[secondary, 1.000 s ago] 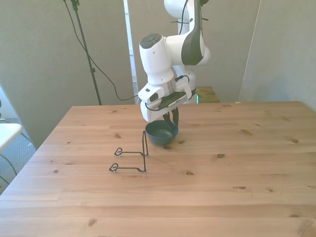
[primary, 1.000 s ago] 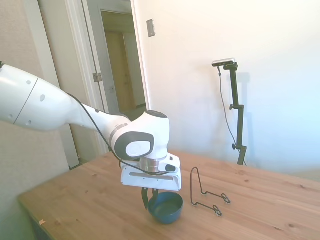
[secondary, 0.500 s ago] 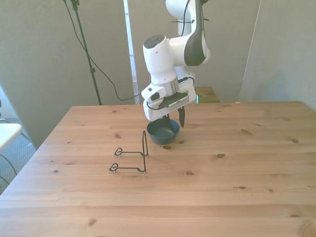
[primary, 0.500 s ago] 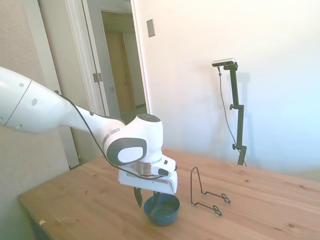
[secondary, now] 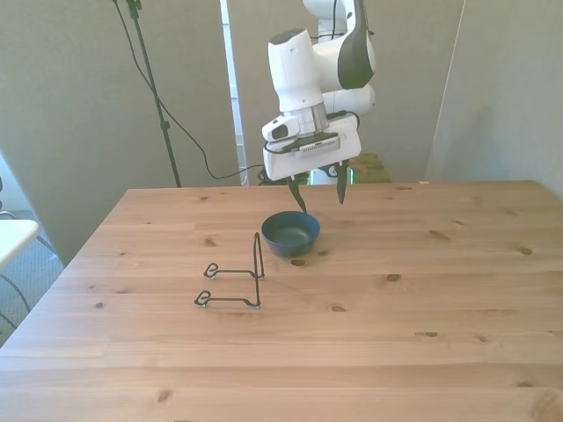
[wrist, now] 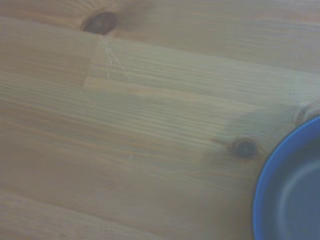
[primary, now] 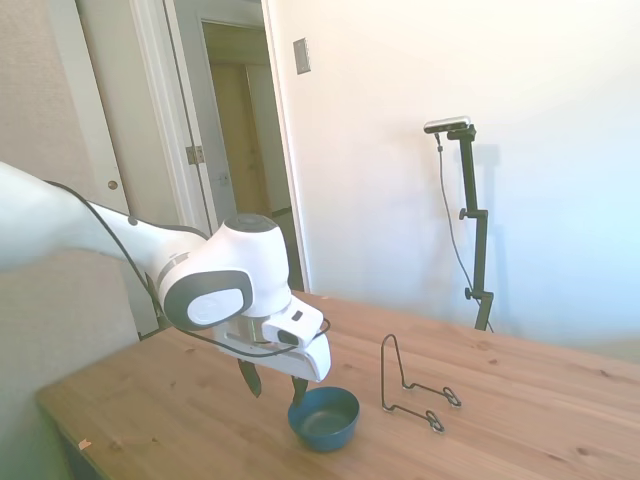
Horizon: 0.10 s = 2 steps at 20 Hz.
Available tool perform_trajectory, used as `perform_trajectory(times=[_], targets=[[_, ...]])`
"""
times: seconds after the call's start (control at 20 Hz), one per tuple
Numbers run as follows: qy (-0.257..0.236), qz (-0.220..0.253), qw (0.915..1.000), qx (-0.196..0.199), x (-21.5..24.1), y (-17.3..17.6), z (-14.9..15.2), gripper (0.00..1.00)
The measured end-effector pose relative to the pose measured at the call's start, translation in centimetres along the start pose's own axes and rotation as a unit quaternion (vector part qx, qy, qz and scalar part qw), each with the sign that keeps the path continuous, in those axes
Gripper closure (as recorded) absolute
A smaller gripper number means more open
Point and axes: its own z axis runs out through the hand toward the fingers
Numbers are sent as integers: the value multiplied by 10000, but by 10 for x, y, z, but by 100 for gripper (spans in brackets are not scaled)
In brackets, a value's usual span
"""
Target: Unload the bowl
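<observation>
The small dark teal-blue bowl (primary: 324,417) (secondary: 290,234) rests upright on the wooden table (secondary: 396,334), on its own beside the thin black wire stand (secondary: 236,282). My gripper (secondary: 320,193) (primary: 273,383) hangs open just above and behind the bowl, nothing between its dark fingers and no contact with the rim. Close up, the wrist view catches only a curved blue slice of the bowl (wrist: 287,190) over bare wood grain.
The black wire stand (primary: 412,388) stands a short way from the bowl, toward the front view's left. A doorway (primary: 245,140) opens in the wall behind the table in the side view.
My gripper was shut on the bowl's rim; it opened, let the bowl sit on the table, then lifted and drew back away from it. The bowl stayed put.
</observation>
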Motion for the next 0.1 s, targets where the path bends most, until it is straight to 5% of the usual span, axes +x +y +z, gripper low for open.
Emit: perform_trajectory(times=[0.1], targets=[[115,97,9998,121,-4,3,-15,0]])
